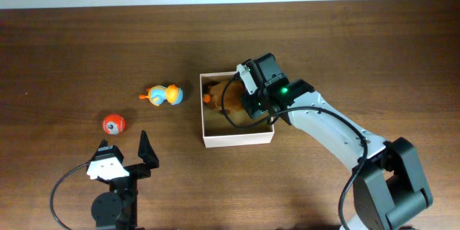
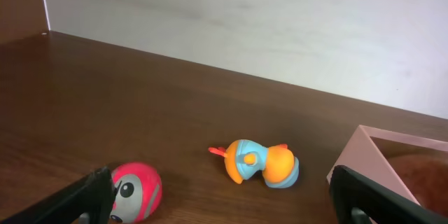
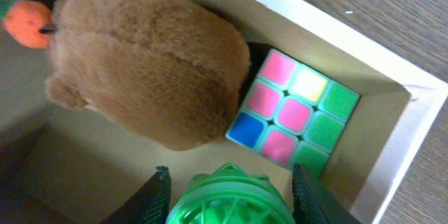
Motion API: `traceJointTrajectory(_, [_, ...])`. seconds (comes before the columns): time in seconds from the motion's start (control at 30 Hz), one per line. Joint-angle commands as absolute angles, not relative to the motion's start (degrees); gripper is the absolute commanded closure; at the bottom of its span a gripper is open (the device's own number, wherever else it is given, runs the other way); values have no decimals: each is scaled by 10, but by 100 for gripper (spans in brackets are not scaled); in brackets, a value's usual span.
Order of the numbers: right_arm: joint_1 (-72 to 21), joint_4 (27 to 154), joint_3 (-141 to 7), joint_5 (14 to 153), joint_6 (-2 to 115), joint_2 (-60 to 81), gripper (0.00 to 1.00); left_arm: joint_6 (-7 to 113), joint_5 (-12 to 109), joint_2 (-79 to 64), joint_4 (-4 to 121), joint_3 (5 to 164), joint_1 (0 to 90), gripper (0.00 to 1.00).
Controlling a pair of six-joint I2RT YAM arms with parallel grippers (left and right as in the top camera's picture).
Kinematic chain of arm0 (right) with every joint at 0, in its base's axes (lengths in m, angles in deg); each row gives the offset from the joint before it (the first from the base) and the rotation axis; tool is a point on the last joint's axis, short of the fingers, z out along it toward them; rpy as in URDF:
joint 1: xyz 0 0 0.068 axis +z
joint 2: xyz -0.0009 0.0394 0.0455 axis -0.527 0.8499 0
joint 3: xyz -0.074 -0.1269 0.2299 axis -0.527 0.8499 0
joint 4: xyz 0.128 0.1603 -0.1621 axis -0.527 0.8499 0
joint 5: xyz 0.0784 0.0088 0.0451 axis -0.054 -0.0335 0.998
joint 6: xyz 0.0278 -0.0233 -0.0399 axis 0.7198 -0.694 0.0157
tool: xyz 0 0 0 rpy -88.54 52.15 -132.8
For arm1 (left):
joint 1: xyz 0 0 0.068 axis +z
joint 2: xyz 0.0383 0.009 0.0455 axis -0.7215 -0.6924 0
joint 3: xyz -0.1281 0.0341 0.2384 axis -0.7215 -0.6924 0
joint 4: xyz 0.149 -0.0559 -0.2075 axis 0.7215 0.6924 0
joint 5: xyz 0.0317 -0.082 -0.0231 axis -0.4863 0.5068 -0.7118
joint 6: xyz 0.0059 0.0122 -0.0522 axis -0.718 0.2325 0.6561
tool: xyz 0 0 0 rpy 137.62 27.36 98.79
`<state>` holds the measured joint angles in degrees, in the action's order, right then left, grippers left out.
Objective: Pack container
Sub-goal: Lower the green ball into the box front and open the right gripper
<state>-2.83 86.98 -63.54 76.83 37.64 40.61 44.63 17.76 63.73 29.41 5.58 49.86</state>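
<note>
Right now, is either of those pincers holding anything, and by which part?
The right pincer grips a green ribbed toy by its two opposite sides, above the container. The left pincer is open and holds nothing.

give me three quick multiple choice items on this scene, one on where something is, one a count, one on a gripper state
1. Where is the colour cube?
a) in the container, beside the brown plush
b) on top of the plush
c) outside the container

2. How many toys lie on the table outside the container?
a) one
b) two
c) four

3. The left gripper is
a) shut on a toy
b) out of view
c) open, holding nothing

Answers:
1 a, the right wrist view shows the cube on the box floor next to the plush.
2 b, only the red ball and the orange and blue toy lie there.
3 c, its fingers stand apart with nothing between them.
</note>
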Motion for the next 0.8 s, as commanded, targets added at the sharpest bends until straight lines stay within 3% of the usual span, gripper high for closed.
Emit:
traceJointTrajectory(0.0, [-25,871,-648,749,371,411,66,439,186,643,294,53,501,1])
traceJointTrajectory(0.77, [-26,913,-647,748,371,411,68,439,186,643,294,53,501,1])
